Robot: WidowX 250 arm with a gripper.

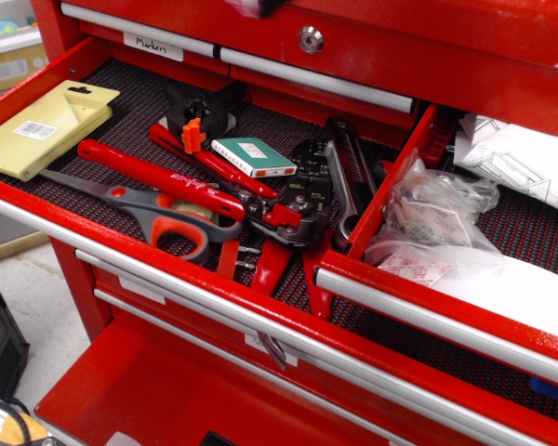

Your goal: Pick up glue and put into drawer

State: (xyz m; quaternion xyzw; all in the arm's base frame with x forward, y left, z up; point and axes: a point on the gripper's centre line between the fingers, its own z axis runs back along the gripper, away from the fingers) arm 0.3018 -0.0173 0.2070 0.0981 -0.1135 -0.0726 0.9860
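Blurred at the top edge, the gripper (258, 7) is barely showing; I cannot tell whether its fingers are holding glue. Judging by that, it should be carrying across to the right drawer (418, 311) and lowering clear of the plastic bag (437, 209).

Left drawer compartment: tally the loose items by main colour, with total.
Red-handled tools: 3, namely long pliers, crimper, small screwdriver-like tool
Orange and grey: 1, scissors
Yellow: 1, flat card
Green and white: 1, little box
Black or steel: 2, black clamp-like tool, wrench
Total: 8

Some tools overlap, so the count is approximate.
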